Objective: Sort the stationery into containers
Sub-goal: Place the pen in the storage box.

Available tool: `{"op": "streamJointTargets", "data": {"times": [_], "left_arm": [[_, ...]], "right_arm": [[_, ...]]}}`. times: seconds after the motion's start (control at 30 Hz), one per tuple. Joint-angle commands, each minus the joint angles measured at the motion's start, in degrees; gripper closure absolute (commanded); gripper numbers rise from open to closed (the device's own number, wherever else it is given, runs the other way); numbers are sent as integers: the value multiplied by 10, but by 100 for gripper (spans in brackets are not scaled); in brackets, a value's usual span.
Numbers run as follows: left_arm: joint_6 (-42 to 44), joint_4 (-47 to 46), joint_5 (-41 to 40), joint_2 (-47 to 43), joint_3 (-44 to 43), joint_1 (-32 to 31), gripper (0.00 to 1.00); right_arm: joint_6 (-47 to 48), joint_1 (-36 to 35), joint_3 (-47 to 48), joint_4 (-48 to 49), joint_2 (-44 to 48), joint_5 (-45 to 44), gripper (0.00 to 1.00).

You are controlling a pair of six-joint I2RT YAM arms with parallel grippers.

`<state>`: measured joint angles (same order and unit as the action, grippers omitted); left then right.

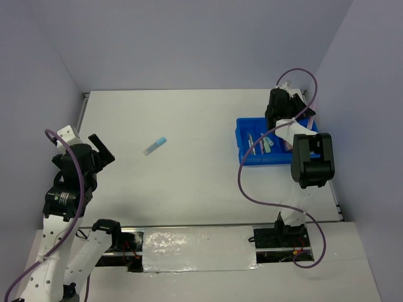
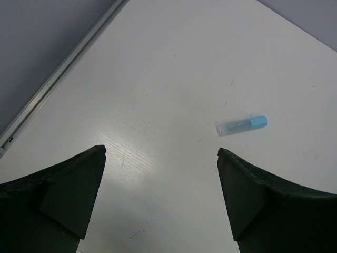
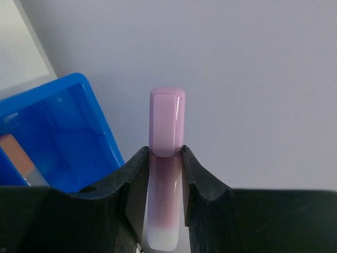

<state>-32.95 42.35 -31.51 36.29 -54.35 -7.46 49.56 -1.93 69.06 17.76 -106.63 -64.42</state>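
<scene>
A short stick with a blue cap (image 1: 154, 146) lies alone on the white table, left of centre. My left gripper (image 1: 99, 150) hovers to its left, wide open and empty. In the left wrist view the blue stick (image 2: 242, 125) lies ahead and right of the left gripper (image 2: 160, 150). The bright blue tray (image 1: 249, 157) stands at the right with several pastel sticks (image 1: 264, 143) inside. My right gripper (image 1: 281, 107) hangs over the tray's far edge. The right gripper (image 3: 166, 150) is shut on a lilac stick (image 3: 167, 124), cap pointing out, beside the tray's wall (image 3: 92, 126).
Grey walls close in the table at the back and both sides. A metal rail (image 2: 52, 87) runs along the left edge. A purple cable (image 1: 249, 185) loops from the right arm over the table in front of the tray. An orange item (image 3: 18, 155) lies in the tray.
</scene>
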Motion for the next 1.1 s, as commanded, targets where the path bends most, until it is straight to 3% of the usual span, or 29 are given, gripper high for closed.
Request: {"op": "streamJointTargets", "data": {"times": [0.0, 0.2, 0.27, 0.43, 0.5, 0.53, 0.57, 0.73, 0.8, 0.87, 0.93, 1.07], "left_arm": [[14, -24, 2, -2, -1, -5, 1], [17, -24, -1, 5, 0, -14, 1], [16, -24, 0, 8, 0, -14, 1], [17, -24, -1, 4, -1, -14, 1], [17, -25, 0, 5, 0, -15, 1], [17, -25, 0, 4, 0, -15, 1], [18, -25, 0, 4, 0, -15, 1], [20, -27, 2, 2, 1, -18, 1], [20, -26, 0, -1, 0, -19, 1], [20, -26, -2, -1, 1, -20, 1], [20, -26, -3, 0, 1, -21, 1], [21, -27, -1, 3, 2, -21, 1]], "right_arm": [[-42, 6, 33, -12, -18, -16, 100], [-87, 8, 30, -38, -38, -22, 90], [-108, 9, 23, -54, -37, -16, 98], [-135, 13, 12, -71, -45, -17, 94], [-143, 15, 13, -81, -48, -16, 86], [-148, 15, 13, -89, -51, -16, 71], [-148, 15, 12, -86, -51, -19, 65], [-162, 15, 8, -101, -54, -21, 58], [-165, 15, 9, -100, -53, -21, 51], [-170, 15, 14, -107, -52, -26, 36], [-181, 15, 17, -119, -50, -23, 27], [-209, 15, 34, -153, -50, -19, 22]]}}
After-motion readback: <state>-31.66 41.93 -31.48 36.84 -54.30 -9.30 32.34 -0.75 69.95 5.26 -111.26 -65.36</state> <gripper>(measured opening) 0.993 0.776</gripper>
